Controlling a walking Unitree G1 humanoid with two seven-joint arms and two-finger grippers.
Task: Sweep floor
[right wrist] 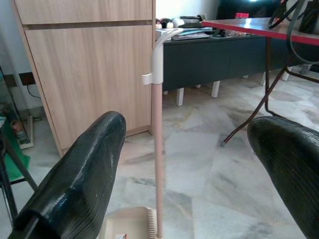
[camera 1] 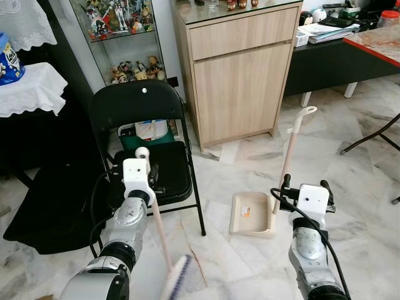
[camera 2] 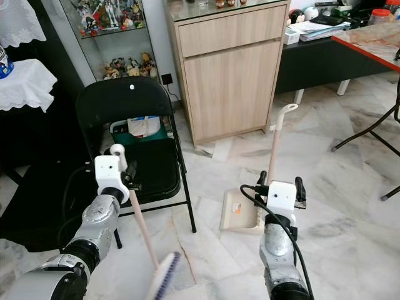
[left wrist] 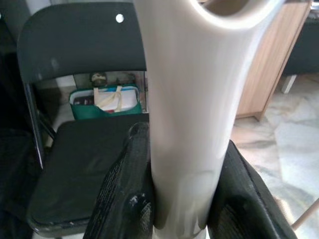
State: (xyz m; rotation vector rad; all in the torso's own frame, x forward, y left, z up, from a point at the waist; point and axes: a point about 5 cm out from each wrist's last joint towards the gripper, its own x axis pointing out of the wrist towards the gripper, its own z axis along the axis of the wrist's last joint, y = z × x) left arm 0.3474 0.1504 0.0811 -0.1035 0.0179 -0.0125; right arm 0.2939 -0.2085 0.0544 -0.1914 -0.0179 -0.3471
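My left gripper is shut on the pale pink handle of a broom, low in front of the black chair. The handle slants down to the purple-white brush head on the marble floor. In the left wrist view the handle sits clamped between both black fingers. A beige dustpan stands on the floor with its long handle upright. My right gripper is open just behind that handle, which rises beyond the spread fingers without touching them.
A black folding chair stands right ahead of the left arm, with a dark bag beside it. Behind are a wooden cabinet and a glass display case. A red-topped table and metal legs stand at the right.
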